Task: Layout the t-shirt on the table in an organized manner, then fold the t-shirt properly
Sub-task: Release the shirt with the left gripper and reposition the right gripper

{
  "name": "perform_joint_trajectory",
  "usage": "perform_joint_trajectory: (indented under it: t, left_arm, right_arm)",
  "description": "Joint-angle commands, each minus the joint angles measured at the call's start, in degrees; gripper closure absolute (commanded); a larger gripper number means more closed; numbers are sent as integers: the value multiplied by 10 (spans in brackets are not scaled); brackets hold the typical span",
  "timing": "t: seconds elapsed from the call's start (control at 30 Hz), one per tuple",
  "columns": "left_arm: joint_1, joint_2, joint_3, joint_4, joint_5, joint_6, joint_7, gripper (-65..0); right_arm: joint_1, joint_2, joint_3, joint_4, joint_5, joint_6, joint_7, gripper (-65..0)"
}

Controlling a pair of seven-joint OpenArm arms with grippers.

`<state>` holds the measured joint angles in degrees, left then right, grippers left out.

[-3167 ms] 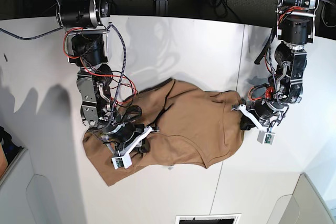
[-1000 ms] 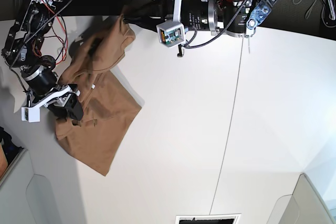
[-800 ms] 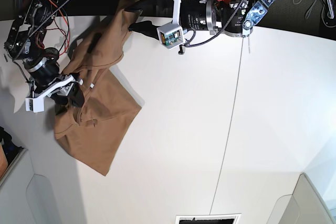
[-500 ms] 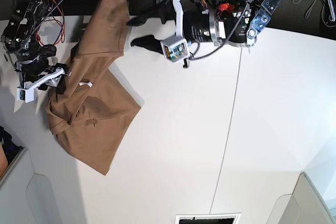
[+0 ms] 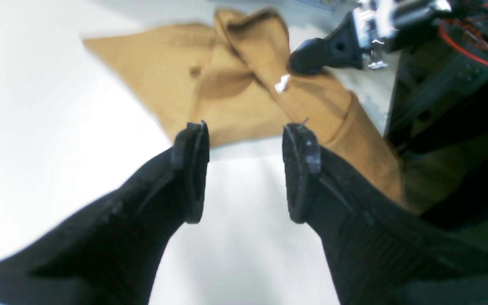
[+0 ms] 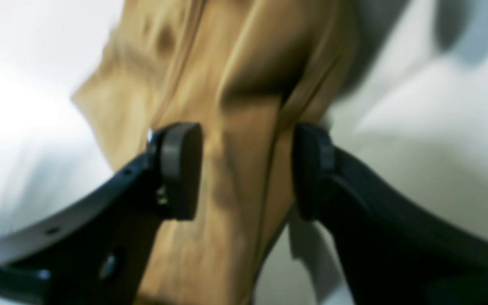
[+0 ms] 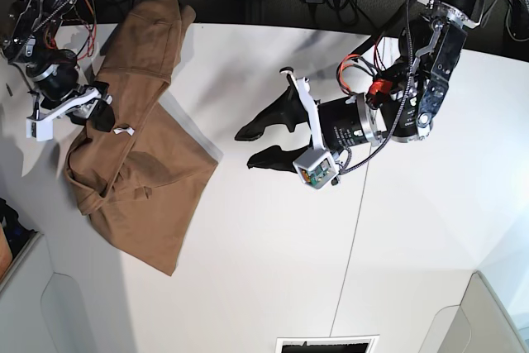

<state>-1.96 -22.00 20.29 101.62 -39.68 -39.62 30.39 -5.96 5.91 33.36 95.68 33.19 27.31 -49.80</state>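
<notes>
The white tabletop carries the tan t-shirt, bunched at its far left edge. Soft, light cotton, it should sag and crease; hems and shoulder seams look like the best holds. The right end effector straddles a ridge of cloth, jaws apart. The left end effector hangs wide and empty, mid-table.

The t-shirt is tan-brown and rumpled, bunched toward nine o'clock on the white table. One end is drawn up toward eleven o'clock past the table's far edge; the wider lower part lies flat, its corner pointing toward seven o'clock. A small white label shows near the middle fold.
</notes>
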Motion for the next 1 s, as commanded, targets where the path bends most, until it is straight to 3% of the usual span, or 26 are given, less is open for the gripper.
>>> perform_joint_trajectory:
  t: [0.0, 0.17, 0.33, 0.47, 0.6, 0.73, 0.97]
  left_arm:
    - [-18, -3, 2, -12, -12, -4, -19, -307]
    - [-49, 15, 27, -83, -12, -4, -21, -307]
    - [-68, 43, 31, -98, 9, -4, -21, -307]
    - [-69, 38, 31, -99, 35, -4, -20, -307]
    - [-69, 34, 31, -105, 35, -4, -19, -308]
    - [-64, 29, 31, -108, 24, -4, -19, -307]
    - [-60, 28, 31, -108, 19, -4, -15, -307]
  right_arm:
    - [3, -5, 1, 11, 10, 12, 15, -334]
    - [-7, -43, 1, 11, -10, 12, 35, -334]
    - [-8, -51, 0, 45, 11, 12, 28, -334]
    - [-15, -51, 0, 117, 11, 12, 1, -334]
    - [-23, -52, -11, 150, 11, 12, 8, -334]
    - [-23, -63, -69, 147, -92, -11, 47, -334]
    - [-23, -74, -196, 129, -290, -130, 93, -334]
